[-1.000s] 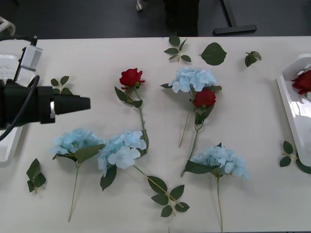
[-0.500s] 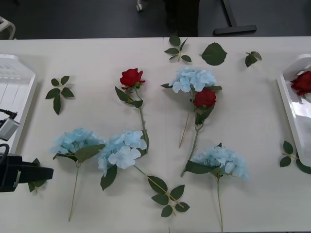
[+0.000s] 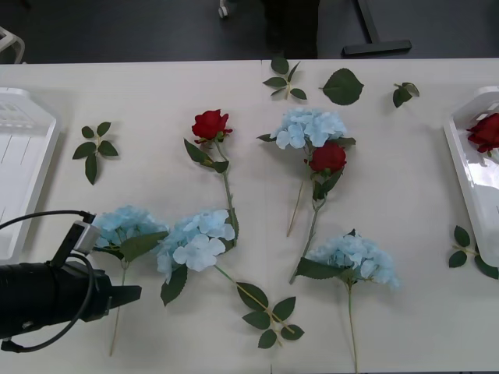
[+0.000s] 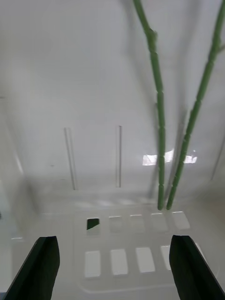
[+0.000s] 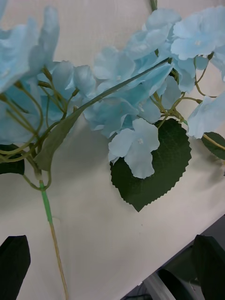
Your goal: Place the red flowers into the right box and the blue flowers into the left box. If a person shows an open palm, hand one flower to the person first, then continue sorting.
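Several blue flowers lie on the table: one [image 3: 125, 224] at front left, one [image 3: 196, 238] beside it, one [image 3: 312, 127] at centre back and one [image 3: 355, 261] at front right. Two red flowers [image 3: 210, 125] [image 3: 328, 157] lie mid-table, and a third [image 3: 485, 131] rests in the right box [image 3: 466, 175]. The left box [image 3: 23, 167] holds no flowers. My left gripper [image 3: 126, 295] [image 5: 112, 274] hovers open just above the leftmost blue flower's stem [image 5: 52, 232], near its head [image 5: 112, 108]. My right gripper [image 4: 115, 272] hangs open over the right box's floor [image 4: 93, 93], near two green stems [image 4: 159, 122].
Loose leaf sprigs lie at the back [image 3: 284, 78], at the left [image 3: 95, 146], at the front centre [image 3: 265, 308] and beside the right box [image 3: 460, 249]. A single large leaf [image 3: 343, 86] lies at the back. The table's front edge is close below the left arm.
My left arm has swung from beside the left box toward the table's front, then rightward, so its tip now sits at the leftmost blue flower's stem. The flowers have not moved.
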You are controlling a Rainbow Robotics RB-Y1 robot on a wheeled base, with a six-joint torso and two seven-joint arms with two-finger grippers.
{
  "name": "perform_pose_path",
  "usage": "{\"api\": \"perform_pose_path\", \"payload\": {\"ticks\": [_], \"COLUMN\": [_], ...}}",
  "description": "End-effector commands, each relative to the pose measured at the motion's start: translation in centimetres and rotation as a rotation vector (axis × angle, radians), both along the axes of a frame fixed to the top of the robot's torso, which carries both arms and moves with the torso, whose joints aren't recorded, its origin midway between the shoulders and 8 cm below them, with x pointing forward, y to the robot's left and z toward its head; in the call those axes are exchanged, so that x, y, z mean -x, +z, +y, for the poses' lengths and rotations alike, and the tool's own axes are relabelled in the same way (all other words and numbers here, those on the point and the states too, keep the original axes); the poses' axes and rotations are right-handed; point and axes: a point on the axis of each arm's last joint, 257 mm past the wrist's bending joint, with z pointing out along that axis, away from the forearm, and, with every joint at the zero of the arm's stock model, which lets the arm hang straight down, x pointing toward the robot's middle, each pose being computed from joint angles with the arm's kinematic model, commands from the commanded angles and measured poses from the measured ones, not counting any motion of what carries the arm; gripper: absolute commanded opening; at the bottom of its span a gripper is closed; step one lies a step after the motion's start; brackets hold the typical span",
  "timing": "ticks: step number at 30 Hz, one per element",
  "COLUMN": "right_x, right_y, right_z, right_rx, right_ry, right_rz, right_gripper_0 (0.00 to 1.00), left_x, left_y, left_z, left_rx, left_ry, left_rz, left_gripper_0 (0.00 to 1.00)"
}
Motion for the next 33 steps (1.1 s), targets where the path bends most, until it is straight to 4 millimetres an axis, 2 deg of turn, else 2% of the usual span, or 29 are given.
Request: {"api": "perform_pose_path", "payload": {"ticks": [1, 4, 5, 7, 12, 17, 20, 23, 28, 29, 30, 31, 32, 33], "right_x": [-2.2, -2.3, -2.3, -2.3, -1.4, 1.1, 2.9, 5.0, 8.1, 8.9, 9.3, 10.0, 10.5, 10.8], "right_y": [2.9, 3.7, 3.7, 4.1, 3.9, 2.9, 2.1, 1.3, 0.0, -0.2, -0.3, -0.6, -0.9, -1.0], "right_z": [7.2, 14.1, 15.4, 19.9, 26.3, 30.5, 32.4, 33.5, 34.0, 34.3, 34.6, 34.9, 35.0, 35.2], "right_rx": [-0.108, -0.226, -0.252, -0.343, -0.410, -0.443, -0.463, -0.456, -0.419, -0.416, -0.414, -0.409, -0.393, -0.383], "right_ry": [0.025, 0.033, 0.030, 0.004, -0.014, -0.002, 0.016, 0.032, 0.033, 0.031, 0.034, 0.031, 0.035, 0.040], "right_rz": [-0.036, -0.033, -0.036, -0.052, -0.111, -0.182, -0.211, -0.231, -0.239, -0.241, -0.242, -0.240, -0.250, -0.256], "right_gripper_0": [0.69, 0.75, 0.75, 0.79, 0.89, 1.00, 1.00, 1.00, 1.00, 1.00, 1.00, 1.00, 1.00, 1.00], "left_x": [-0.4, -1.0, -1.1, -1.7, -2.8, -3.8, -4.2, -4.5, -4.5, -4.6, -4.5, -4.6, -4.7, -4.8], "left_y": [-0.8, -1.7, -1.9, -2.2, -2.8, -4.5, -5.3, -6.0, -6.6, -6.8, -6.9, -7.1, -7.2, -7.2], "left_z": [1.1, 1.5, 1.6, 1.8, 2.0, 1.1, 0.9, 0.8, 0.7, 0.7, 0.7, 0.6, 0.7, 0.6], "left_rx": [-0.111, -0.183, -0.192, -0.214, -0.254, -0.248, -0.257, -0.277, -0.289, -0.294, -0.296, -0.299, -0.304, -0.303], "left_ry": [-0.041, -0.058, -0.058, -0.049, -0.047, -0.051, -0.039, -0.046, -0.055, -0.058, -0.060, -0.062, -0.063, -0.063], "left_rz": [-0.058, -0.077, -0.078, -0.096, -0.116, -0.110, -0.120, -0.118, -0.111, -0.110, -0.107, -0.105, -0.105, -0.105], "left_gripper_0": [1.00, 1.00, 1.00, 1.00, 1.00, 1.00, 1.00, 1.00, 1.00, 0.90, 0.86, 0.75, 0.53, 0.43]}}
